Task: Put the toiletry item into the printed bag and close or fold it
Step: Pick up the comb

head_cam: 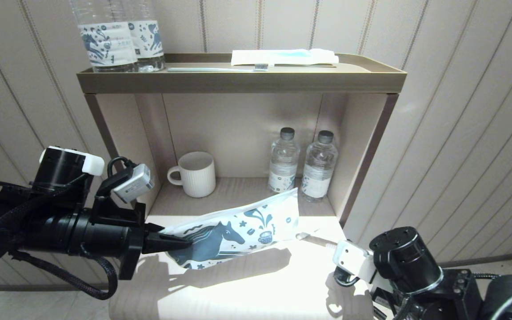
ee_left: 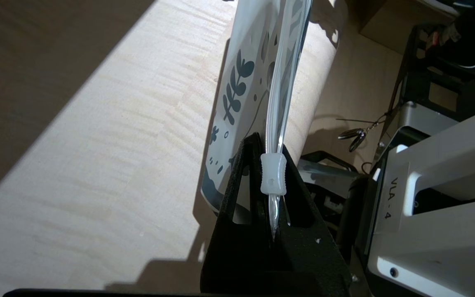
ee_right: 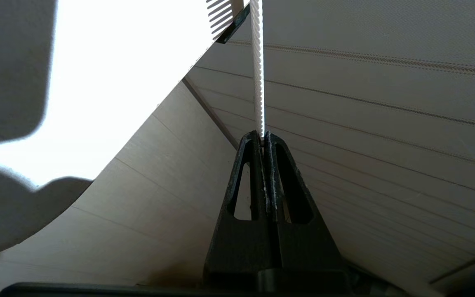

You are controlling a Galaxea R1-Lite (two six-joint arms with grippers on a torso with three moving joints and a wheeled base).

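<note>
The printed bag (head_cam: pixel 242 226), white with a dark blue horse, hangs tilted just above the sunlit shelf board. My left gripper (head_cam: pixel 189 242) is shut on its left end. In the left wrist view the bag's zip edge (ee_left: pixel 278 82) and its clear slider (ee_left: pixel 273 175) sit between the closed fingers (ee_left: pixel 245 173). The toiletry item (head_cam: pixel 316 240), a thin white toothed strip, lies level just right of the bag's lower right corner, apart from it. My right gripper (ee_right: pixel 263 138) is shut on the near end of the toiletry item (ee_right: pixel 257 74), which sticks straight out from the tips.
A ribbed white cup (head_cam: pixel 196 173) and two water bottles (head_cam: pixel 284 160) (head_cam: pixel 320 164) stand at the back of the niche. The upper tray (head_cam: pixel 238 82) carries two labelled bottles (head_cam: pixel 105 40), a toothbrush (head_cam: pixel 216 69) and a white packet (head_cam: pixel 282 57). Niche walls stand on both sides.
</note>
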